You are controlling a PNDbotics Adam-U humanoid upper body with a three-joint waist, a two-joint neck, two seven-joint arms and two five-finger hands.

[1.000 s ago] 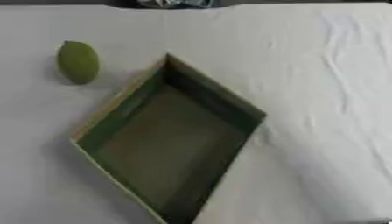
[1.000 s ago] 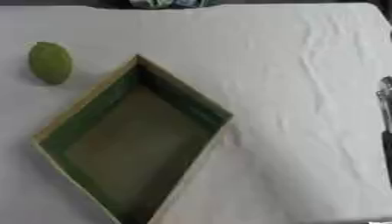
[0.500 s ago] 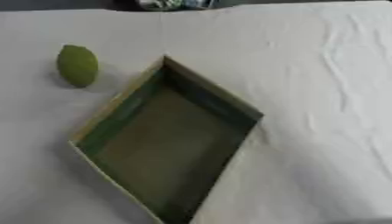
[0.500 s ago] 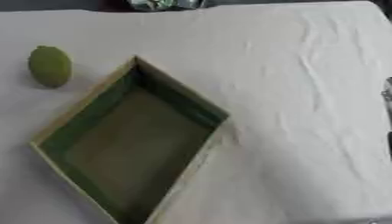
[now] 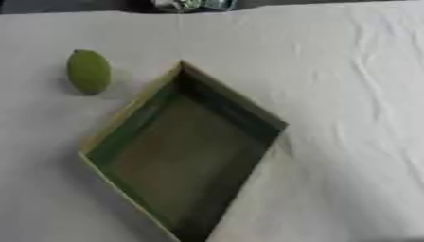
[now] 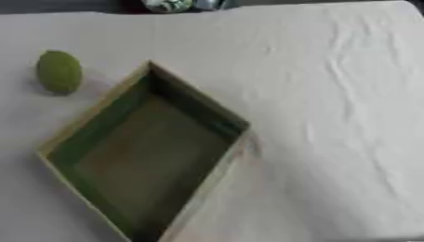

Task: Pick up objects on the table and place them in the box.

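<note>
One green fruit (image 5: pixel 89 71) lies on my bench (image 5: pixel 348 94) at ten o'clock of the box (image 5: pixel 224 94); neither hand shows.

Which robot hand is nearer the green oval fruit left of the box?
Neither can be judged: no robot hand shows in either view now. The green oval fruit lies alone on the white cloth, left of the green box.

Fruit (image 5: pixel 89 71) on table, left of box (image 5: pixel 132 128)

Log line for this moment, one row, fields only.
box: empty, set cornerwise | green fruit: on cloth, left of box, apart | hands: neither in view | placed: none yet
</note>
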